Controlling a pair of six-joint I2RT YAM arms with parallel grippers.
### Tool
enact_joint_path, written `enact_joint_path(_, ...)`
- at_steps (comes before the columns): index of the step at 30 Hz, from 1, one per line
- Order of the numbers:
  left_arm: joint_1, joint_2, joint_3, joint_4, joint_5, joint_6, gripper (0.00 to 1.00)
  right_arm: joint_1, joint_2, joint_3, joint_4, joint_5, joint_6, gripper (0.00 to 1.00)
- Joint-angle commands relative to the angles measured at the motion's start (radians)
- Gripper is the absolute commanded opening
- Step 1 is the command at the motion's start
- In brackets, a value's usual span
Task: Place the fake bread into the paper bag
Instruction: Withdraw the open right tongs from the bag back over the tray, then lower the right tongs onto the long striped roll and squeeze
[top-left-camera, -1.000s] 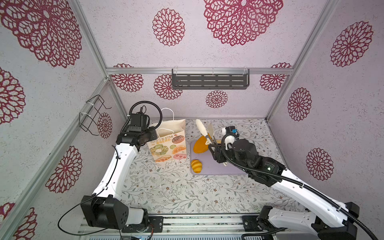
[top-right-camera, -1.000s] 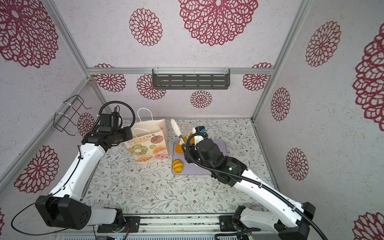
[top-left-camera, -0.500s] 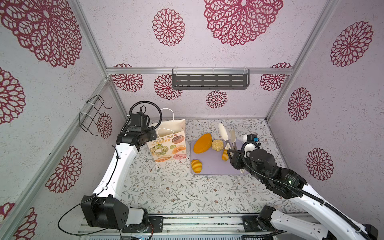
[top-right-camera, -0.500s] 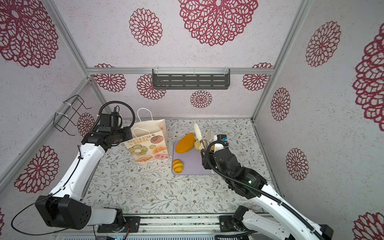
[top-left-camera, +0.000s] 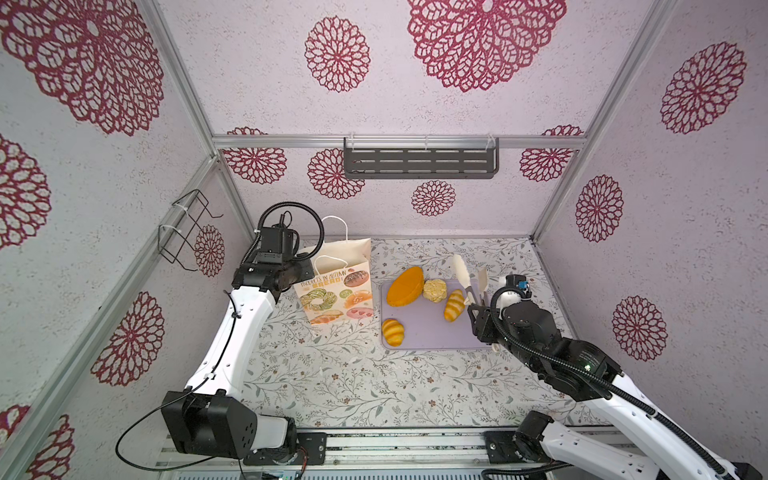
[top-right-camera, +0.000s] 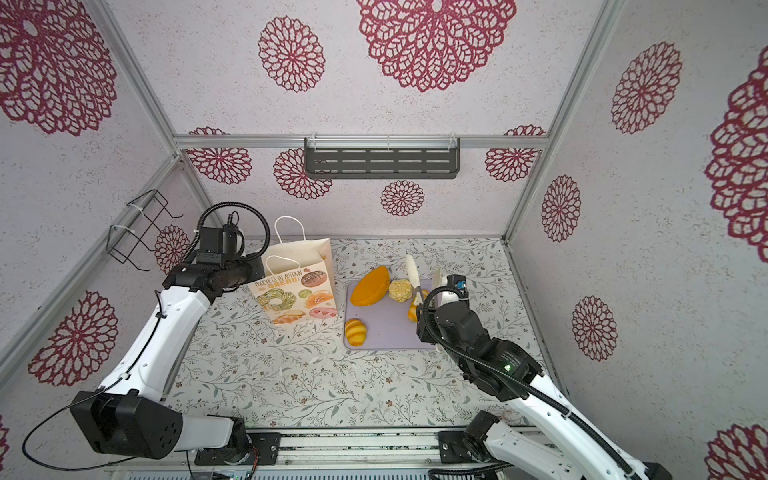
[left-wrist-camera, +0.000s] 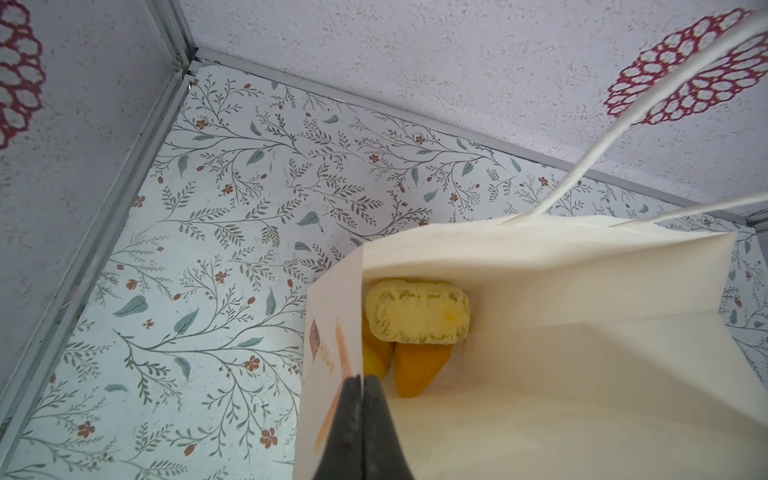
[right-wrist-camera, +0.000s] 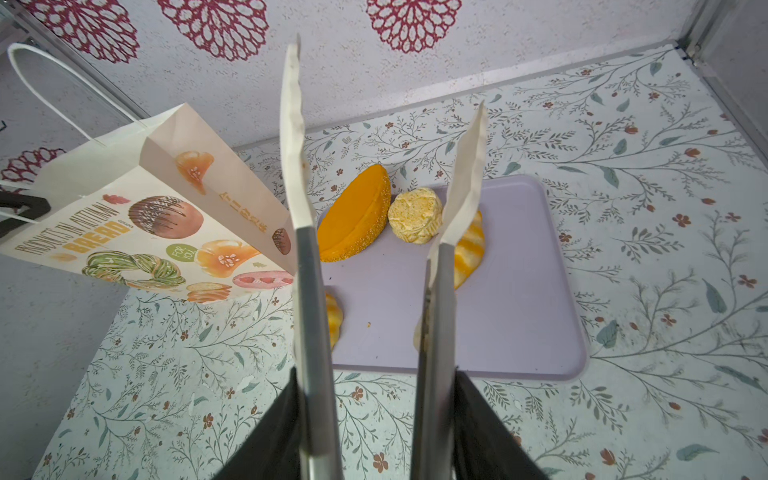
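Fake bread (top-right-camera: 370, 286) lies partly on the lilac tray (top-left-camera: 428, 332) and partly inside the paper bag (top-left-camera: 336, 291). Four pieces sit on the tray. Along its far edge are an orange loaf (top-left-camera: 405, 286), a cream bun (top-left-camera: 434, 290) just beside it, and a striped roll (top-left-camera: 454, 305) next to the bun. A striped bun (top-left-camera: 392, 331) lies alone near the tray's front corner on the bag's side. The left wrist view looks into the bag, where a pale cream loaf (left-wrist-camera: 417, 312) rests on an orange piece (left-wrist-camera: 419, 368) and a yellow piece (left-wrist-camera: 376, 357).

The bag stands on the floral table (top-left-camera: 332, 374) just beside the tray, off it, with its mouth open. The left gripper (left-wrist-camera: 360, 386) is closed tight, pinching the bag's rim. The right gripper (right-wrist-camera: 376, 376) clasps a pair of metal tongs (right-wrist-camera: 309, 270) by their arms, over the side of the tray away from the bag. The tongs' white tips (right-wrist-camera: 293, 137) stand apart with nothing between them
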Motion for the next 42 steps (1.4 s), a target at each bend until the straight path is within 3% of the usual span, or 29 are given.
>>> enact_joint_path(1, 0.007, -0.027, -0.005, 0.027, 0.001, -0.002, 0.0, -0.019, -0.01, 0.007, -0.027, 0.028, 0.027, 0.53)
enact_joint_path(14, 0.007, -0.017, -0.005, 0.027, -0.002, -0.002, 0.0, -0.087, 0.026, -0.042, -0.108, -0.011, 0.04, 0.54)
enact_joint_path(25, 0.007, -0.013, -0.001, 0.026, 0.003, -0.001, 0.0, -0.144, 0.1, -0.131, -0.016, -0.119, 0.023, 0.55)
enact_joint_path(42, 0.007, -0.011, -0.002, 0.025, 0.006, 0.0, 0.0, -0.226, 0.287, -0.131, 0.069, -0.242, -0.033, 0.55)
